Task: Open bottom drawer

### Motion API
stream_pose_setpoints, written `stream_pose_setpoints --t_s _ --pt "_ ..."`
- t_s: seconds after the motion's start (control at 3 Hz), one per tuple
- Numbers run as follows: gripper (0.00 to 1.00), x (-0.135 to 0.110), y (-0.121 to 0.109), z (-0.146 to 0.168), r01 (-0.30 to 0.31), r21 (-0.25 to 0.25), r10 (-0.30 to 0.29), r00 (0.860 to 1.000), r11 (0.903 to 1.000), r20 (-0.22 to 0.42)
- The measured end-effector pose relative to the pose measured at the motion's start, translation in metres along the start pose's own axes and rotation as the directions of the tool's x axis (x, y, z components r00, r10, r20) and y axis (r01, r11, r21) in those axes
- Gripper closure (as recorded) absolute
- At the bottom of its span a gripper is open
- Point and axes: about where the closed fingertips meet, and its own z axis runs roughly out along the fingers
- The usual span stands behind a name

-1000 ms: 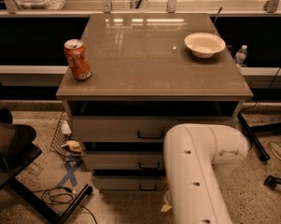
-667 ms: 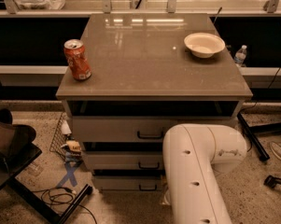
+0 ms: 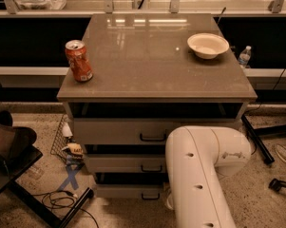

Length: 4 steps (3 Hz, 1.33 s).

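while the counter [image 3: 157, 75] is standing straight ahead, the white arm [image 3: 199, 175] is hiding the gripper low at its right front, grip state untellable; the bottom drawer [image 3: 123, 191] is sitting just left, partly open, its handle [image 3: 150, 196] running sideways; the bowl [image 3: 208, 44] is looking empty.

can [image 3: 79, 61] L, bowl [image 3: 208, 44] R, hand hid behind arm [image 3: 199, 175]

Tabletop [image 3: 157, 70]: glossy, smooth, lights mirrored near far edge. Can [image 3: 79, 61], left edge: shiny metal. Bowl [image 3: 207, 44], right edge: matt. Bottom drawer [image 3: 123, 192] front: matt. Arm [image 3: 199, 175]: smooth plastic-looking shell, hiding gripper low before cabinet.
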Motion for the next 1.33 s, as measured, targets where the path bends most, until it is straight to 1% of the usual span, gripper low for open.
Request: stream_pose_setpoints --t_s 0.33,1.0,1.33 --pt "1.00 0.001 0.001 -0.005 0.000 -0.001 0.000 1.000 1.0000 -0.002" --pt "1.00 -0.001 -0.002 -0.011 0.000 -0.001 0.000 1.000 1.0000 -0.002" --pt "1.00 0.008 0.010 -0.022 -0.007 -0.009 0.006 1.000 0.9999 -0.022"
